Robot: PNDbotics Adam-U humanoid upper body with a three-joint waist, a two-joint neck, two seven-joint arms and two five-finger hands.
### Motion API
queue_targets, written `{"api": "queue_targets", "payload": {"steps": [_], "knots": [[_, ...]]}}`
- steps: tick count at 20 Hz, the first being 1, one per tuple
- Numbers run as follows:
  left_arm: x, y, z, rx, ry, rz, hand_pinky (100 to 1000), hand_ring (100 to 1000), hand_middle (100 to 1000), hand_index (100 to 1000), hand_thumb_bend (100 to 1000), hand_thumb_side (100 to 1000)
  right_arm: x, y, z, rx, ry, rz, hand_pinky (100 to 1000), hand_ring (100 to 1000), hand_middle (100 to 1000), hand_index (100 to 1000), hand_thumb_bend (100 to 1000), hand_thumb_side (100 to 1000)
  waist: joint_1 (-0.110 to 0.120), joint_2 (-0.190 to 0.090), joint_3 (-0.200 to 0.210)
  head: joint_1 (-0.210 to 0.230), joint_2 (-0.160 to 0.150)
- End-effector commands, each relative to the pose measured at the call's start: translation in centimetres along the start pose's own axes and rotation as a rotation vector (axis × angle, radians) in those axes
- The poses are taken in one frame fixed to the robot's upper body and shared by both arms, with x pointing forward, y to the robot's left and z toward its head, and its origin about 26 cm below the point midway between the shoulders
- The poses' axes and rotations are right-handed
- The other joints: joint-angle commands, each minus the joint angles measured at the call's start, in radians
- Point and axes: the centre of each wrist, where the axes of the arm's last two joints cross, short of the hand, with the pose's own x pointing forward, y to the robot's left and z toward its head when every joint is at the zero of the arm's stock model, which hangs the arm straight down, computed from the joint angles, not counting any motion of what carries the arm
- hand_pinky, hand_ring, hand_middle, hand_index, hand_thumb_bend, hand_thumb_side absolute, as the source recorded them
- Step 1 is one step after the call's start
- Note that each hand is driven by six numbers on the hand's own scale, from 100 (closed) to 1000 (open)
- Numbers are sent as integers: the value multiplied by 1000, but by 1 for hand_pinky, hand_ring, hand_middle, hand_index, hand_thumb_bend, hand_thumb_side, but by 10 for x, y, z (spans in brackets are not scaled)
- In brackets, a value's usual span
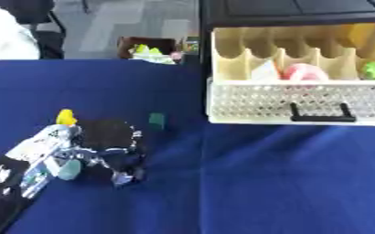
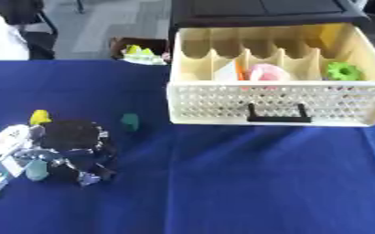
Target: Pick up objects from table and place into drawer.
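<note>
Left hand lies low on the blue tablecloth at the near left, its fingers curled downward over the cloth; whether they close on anything cannot be told. Only this one hand shows. One small yellow object sits just behind the wrist, and one small dark green block stands just to the right of the hand, apart from it. One cream drawer with a perforated front and a black handle stands open at the far right, split by dividers into compartments. Its front row holds a white piece, a pink round object and a green gear-shaped object; a yellow thing sits in a far compartment. Right eye view shows the drawer's whole right end, which the left eye view cuts off.
</note>
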Motion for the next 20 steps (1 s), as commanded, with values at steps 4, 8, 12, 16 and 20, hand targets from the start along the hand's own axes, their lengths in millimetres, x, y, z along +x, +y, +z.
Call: {"api": "queue_targets", "payload": {"steps": [4, 8, 12, 16, 20], "knots": [[1, 18, 4, 124, -36, -78, 100, 163, 175, 450, 100, 245, 6, -4, -4, 1, -17, 6, 791, 562, 395, 622, 100, 1000, -3, -17, 2, 0, -9], [4, 21, 4, 191, -60, -124, 100, 144, 147, 407, 100, 248, 6, -3, -3, 2, -12, 2, 793, 563, 395, 617, 100, 1000, -3, -18, 4, 1, -9], [4, 18, 3, 244, -70, -132, 100, 122, 108, 411, 100, 252, 5, -3, -3, 0, -9, -2, 795, 563, 394, 613, 100, 1000, -5, -17, 2, 1, -14], [2, 14, 3, 289, -72, -113, 100, 108, 100, 421, 100, 262, 5, -3, -3, -1, -8, -3, 795, 564, 394, 611, 100, 1000, -7, -17, 1, 0, -17], [0, 17, 7, 340, -75, -112, 100, 106, 100, 420, 100, 271, 5, -3, -3, -1, -7, -6, 795, 564, 395, 611, 100, 1000, -7, -17, 1, 0, -19]]}}
